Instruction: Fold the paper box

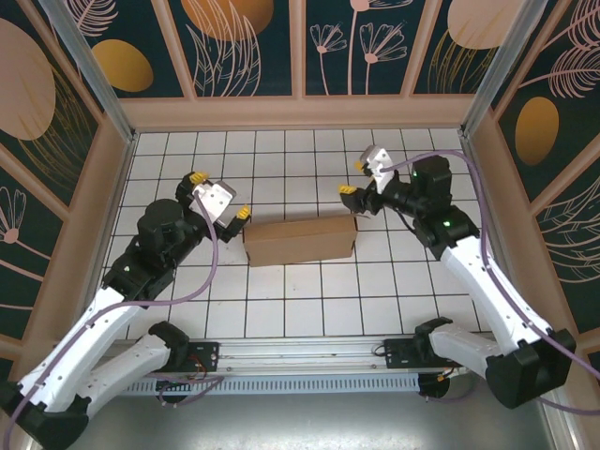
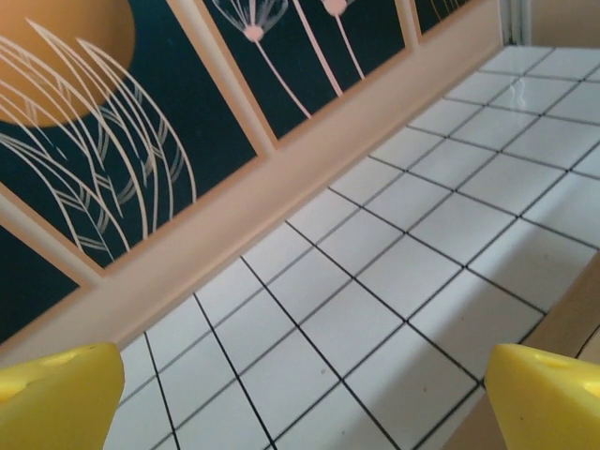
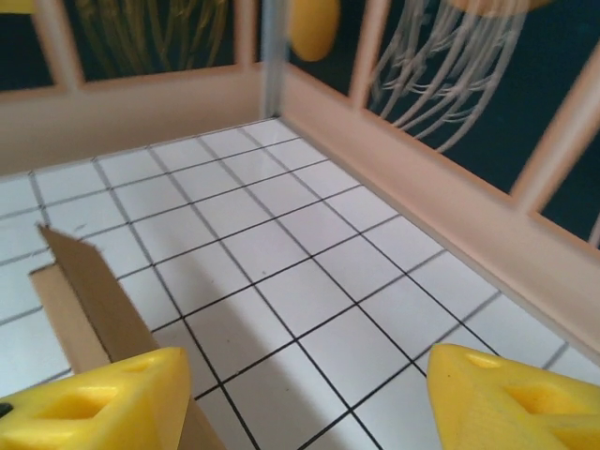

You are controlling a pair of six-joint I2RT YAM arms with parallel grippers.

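**Colour key.** The plain brown corrugated cardboard paper box [image 1: 300,240] is showing a uniform, unprinted tan surface. The white tiled bench [image 1: 281,300] is carrying a regular grid of thin black lines. The dark teal wall panels [image 1: 248,42] are displaying orange discs and pale pink line-drawn plants, and pale peach wooden framing [image 1: 300,111] is bordering them. The left gripper [image 1: 219,194] and right gripper [image 1: 353,177] are wearing bright yellow fingertips [image 3: 94,403]. The white and black arms [image 1: 103,328] are trailing thin purple cables [image 1: 215,262].
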